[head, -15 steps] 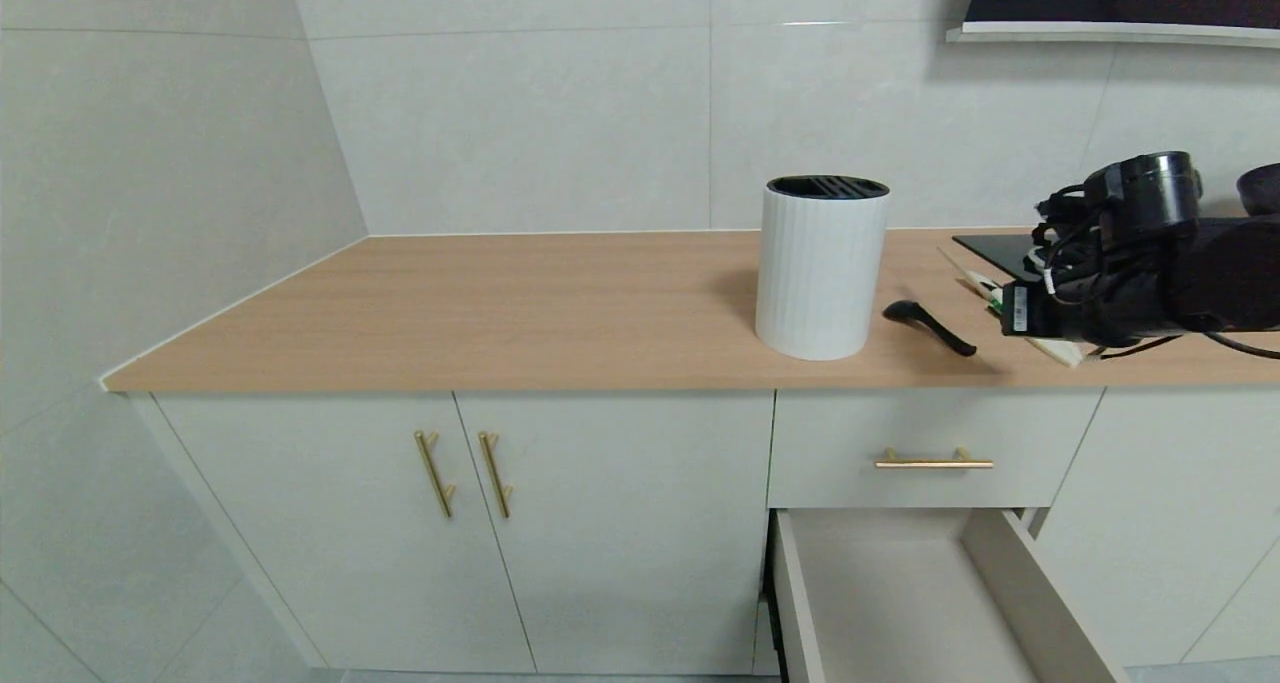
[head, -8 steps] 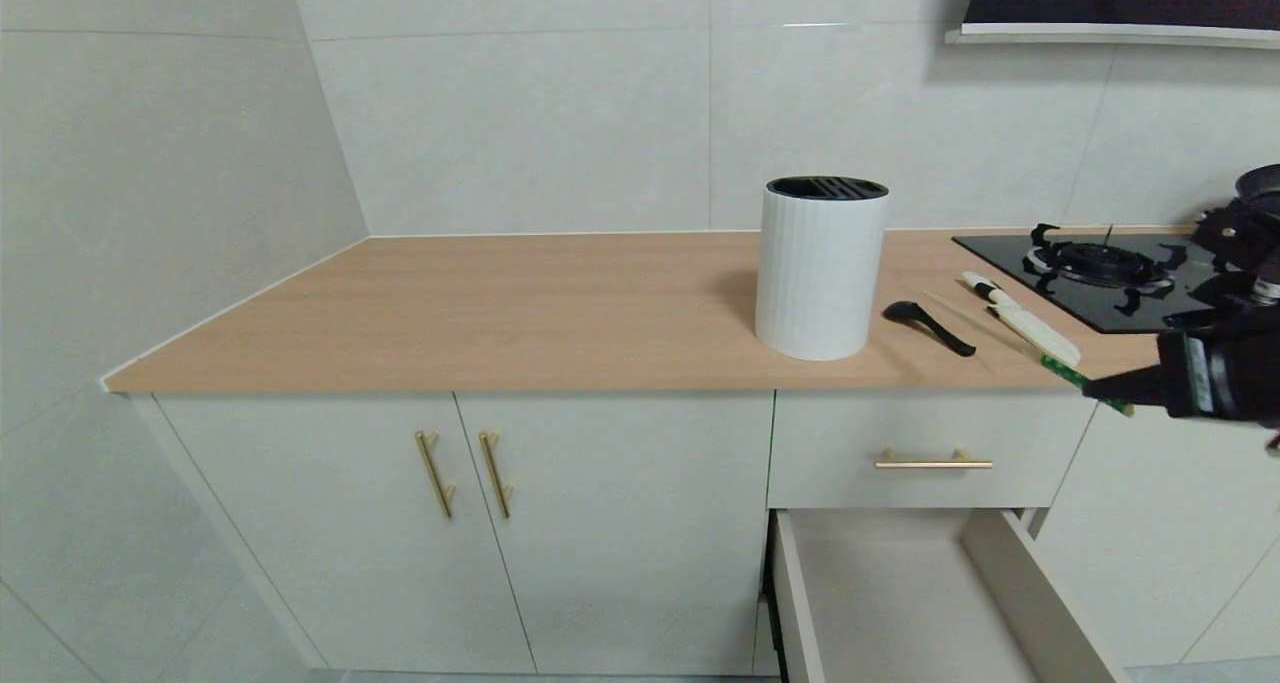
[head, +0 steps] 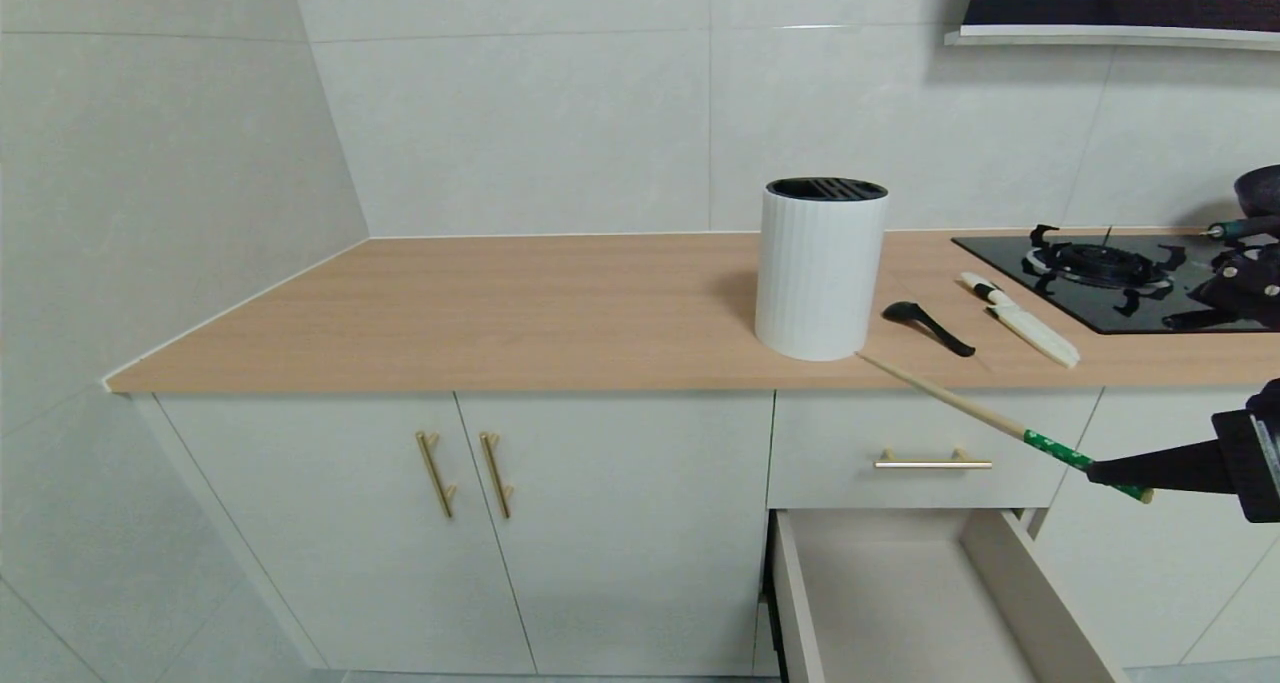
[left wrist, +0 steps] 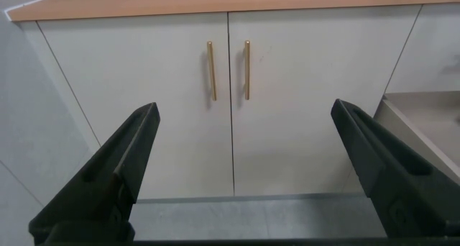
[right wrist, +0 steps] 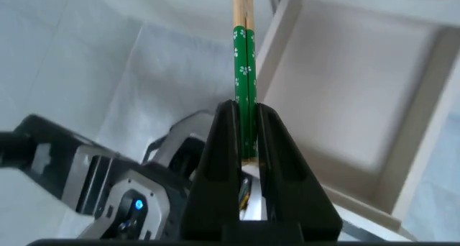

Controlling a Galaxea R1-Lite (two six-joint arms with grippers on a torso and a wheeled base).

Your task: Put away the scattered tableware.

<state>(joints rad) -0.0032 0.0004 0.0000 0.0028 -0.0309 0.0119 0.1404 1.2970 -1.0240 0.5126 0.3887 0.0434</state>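
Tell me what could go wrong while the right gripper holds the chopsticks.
The right gripper pinches the chopsticks only at their green end, so they might pivot or slip. Their far tip appears close to the white holder; a swing could knock it. Released too early, they may miss the drawer.

Right tool [head: 1098,472] is clamping; left tool [left wrist: 244,124] is gaping wide.
Right fingers [right wrist: 220,149] are pinching the chopsticks [head: 950,399] by the green end.

On the counter [head: 500,308], a canister [head: 820,273] stands left of a spoon [head: 928,326], then a knife [head: 1022,332], then the stove [head: 1005,251]. An open drawer [head: 880,603] sits below them.
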